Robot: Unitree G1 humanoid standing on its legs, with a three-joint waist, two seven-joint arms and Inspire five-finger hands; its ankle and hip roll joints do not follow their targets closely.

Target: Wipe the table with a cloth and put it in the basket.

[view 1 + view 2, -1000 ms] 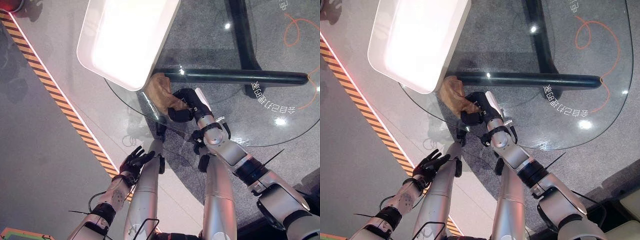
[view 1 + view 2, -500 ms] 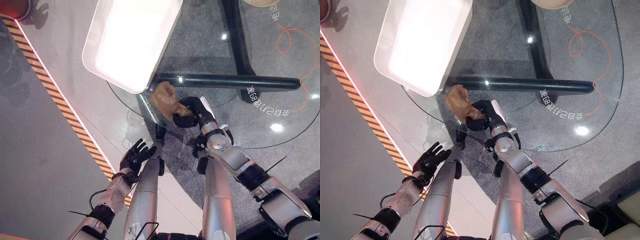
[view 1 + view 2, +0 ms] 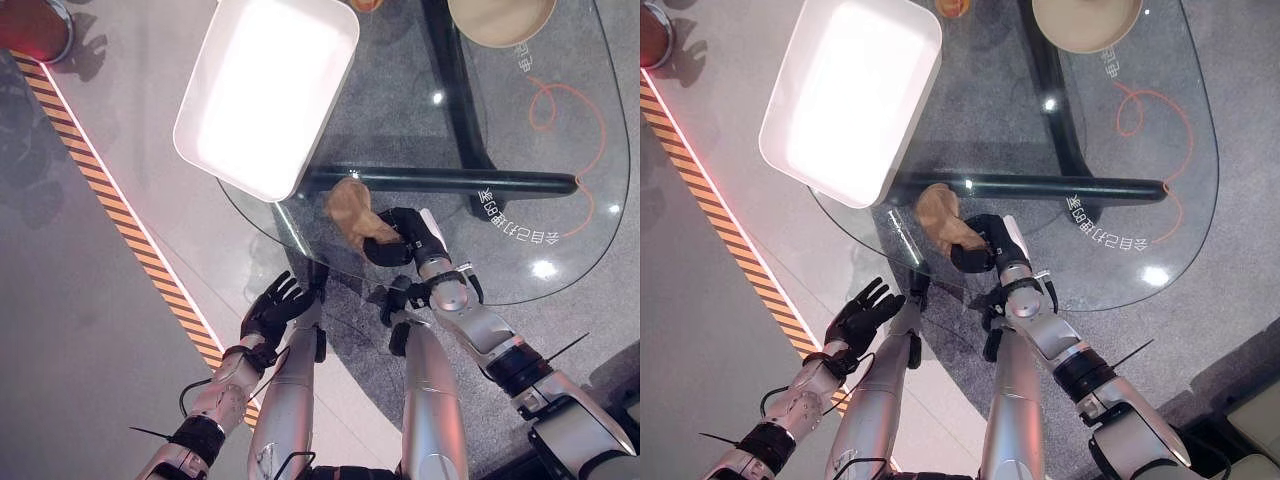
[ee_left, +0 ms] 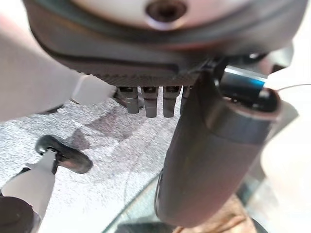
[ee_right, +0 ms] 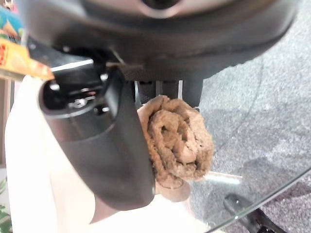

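One cloth [image 3: 352, 212] gripped in right hand [image 3: 400, 240], beside one basket [image 3: 262, 95].

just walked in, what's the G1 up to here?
Its right hand is curled round a crumpled brown cloth, holding it on the glass table just short of the white basket. The left hand hangs open off the table's edge, moving up. The cloth isn't in the basket yet.

Mirrored white characters on glass table [image 3: 560, 270]
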